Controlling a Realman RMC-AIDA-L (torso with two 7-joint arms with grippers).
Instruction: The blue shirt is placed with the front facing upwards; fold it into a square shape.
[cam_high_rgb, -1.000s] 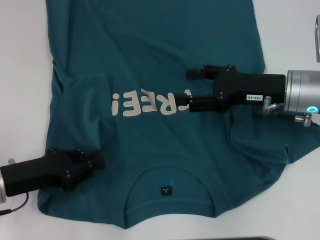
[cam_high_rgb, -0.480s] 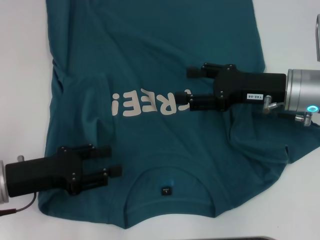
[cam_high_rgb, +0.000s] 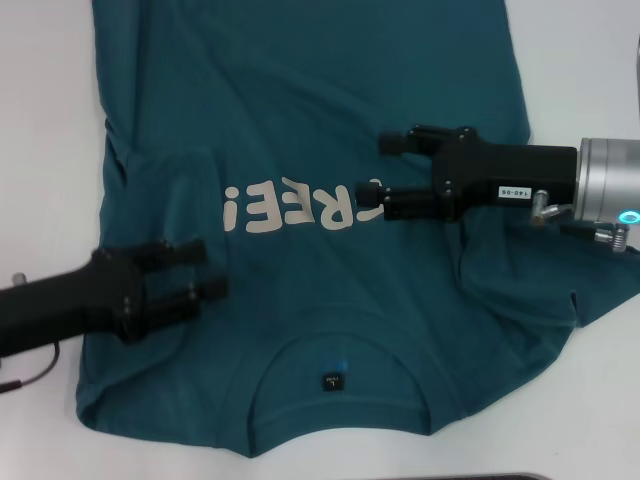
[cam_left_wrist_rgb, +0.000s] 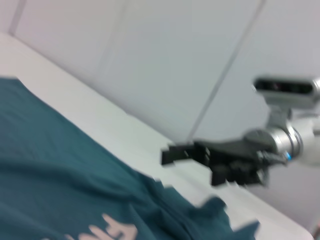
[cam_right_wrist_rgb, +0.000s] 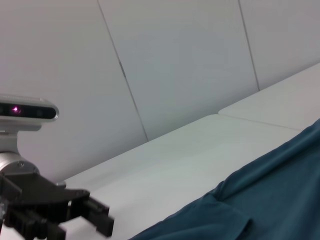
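With its fingers spread and grasping nothing, the left tool (cam_high_rgb: 205, 270) hovers over the blue shirt (cam_high_rgb: 300, 120) just below the "FREE!" letters (cam_high_rgb: 300, 205), seemingly lining up on the folded-in sleeve. At the letters' right end the right tool (cam_high_rgb: 383, 170) hangs equally released and empty. Front up, the shirt lies spread across the white counter (cam_high_rgb: 45, 150), collar (cam_high_rgb: 340, 385) nearest the robot.

Bright even light, soft shadows — left gripper (cam_high_rgb: 205, 270) motion-blurred
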